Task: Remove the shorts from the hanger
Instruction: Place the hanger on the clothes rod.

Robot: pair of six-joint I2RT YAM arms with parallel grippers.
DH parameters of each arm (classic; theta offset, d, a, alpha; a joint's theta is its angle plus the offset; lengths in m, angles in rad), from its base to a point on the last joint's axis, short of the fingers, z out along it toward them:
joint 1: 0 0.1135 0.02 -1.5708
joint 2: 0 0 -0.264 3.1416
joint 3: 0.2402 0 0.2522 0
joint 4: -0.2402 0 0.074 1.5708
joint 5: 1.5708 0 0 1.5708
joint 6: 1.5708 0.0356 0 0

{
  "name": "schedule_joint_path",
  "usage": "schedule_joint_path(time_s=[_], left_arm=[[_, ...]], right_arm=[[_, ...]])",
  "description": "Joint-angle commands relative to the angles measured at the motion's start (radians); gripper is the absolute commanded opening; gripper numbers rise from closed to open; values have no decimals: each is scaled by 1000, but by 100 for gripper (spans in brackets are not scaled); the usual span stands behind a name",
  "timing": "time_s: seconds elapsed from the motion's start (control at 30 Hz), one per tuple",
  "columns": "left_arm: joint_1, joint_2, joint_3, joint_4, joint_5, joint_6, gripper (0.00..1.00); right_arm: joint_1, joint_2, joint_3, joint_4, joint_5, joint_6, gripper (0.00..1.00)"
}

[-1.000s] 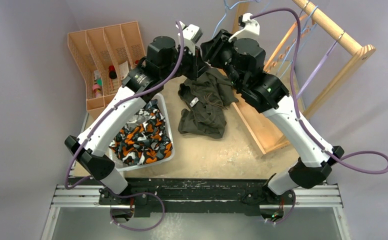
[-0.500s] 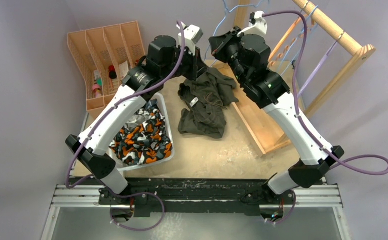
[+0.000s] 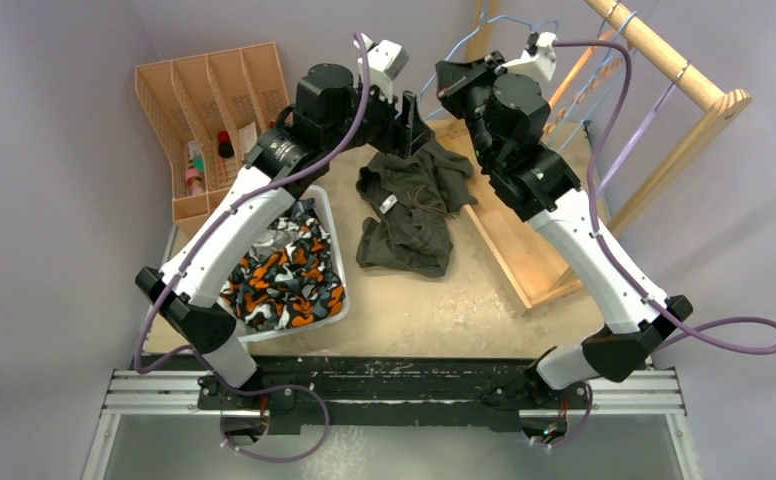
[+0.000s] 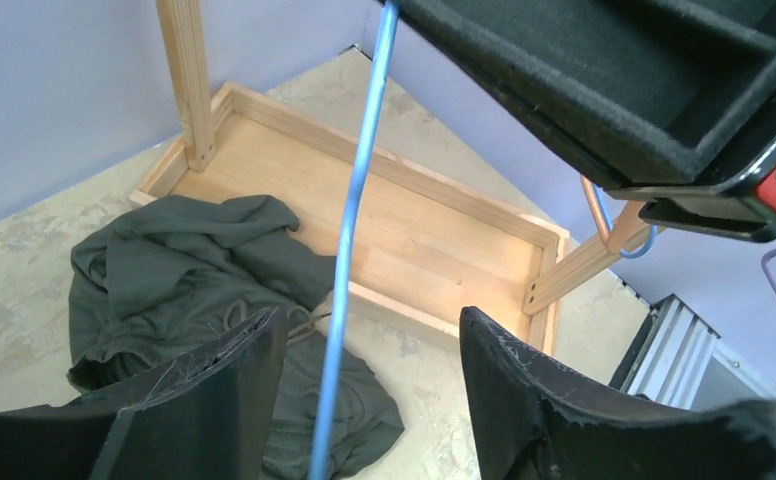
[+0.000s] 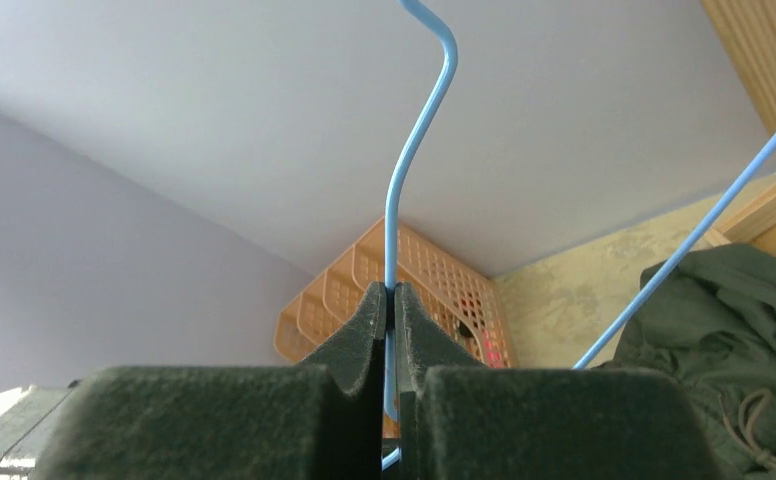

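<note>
left end effector (image 4: 369,345) just let go, jaws wide around blue hanger (image 5: 396,200) | right end effector (image 5: 392,300) now pinches its wire | olive shorts (image 3: 409,215) off, on tabletop (image 3: 434,300)

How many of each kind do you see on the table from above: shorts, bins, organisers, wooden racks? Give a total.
Shorts: 2, the olive pair and the orange camo pair
Bin: 1
Organiser: 1
Rack: 1
Total: 5
</note>
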Motion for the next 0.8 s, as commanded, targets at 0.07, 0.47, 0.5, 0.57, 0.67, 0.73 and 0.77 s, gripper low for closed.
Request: schedule_joint_path(time_s=[0.07, 0.47, 0.5, 0.57, 0.67, 0.73, 0.77], left_arm=[[1, -51, 13, 56, -43, 12, 68], [7, -201, -117, 101, -187, -24, 75], [8, -211, -125, 105, -190, -27, 76], [7, -223, -138, 110, -188, -38, 76], [8, -231, -141, 104, -182, -44, 77], [7, -238, -142, 98, -179, -46, 78], [8, -243, -143, 97, -178, -47, 78]], right_arm=[[-34, -11, 81, 86, 95, -11, 0], [-105, 30, 145, 68, 188, 33, 0], [-106, 36, 147, 68, 207, 41, 0], [-107, 51, 162, 55, 231, 68, 0], [-110, 75, 183, 48, 279, 103, 0], [-119, 99, 206, 47, 288, 107, 0], [-123, 119, 230, 26, 292, 118, 0]])
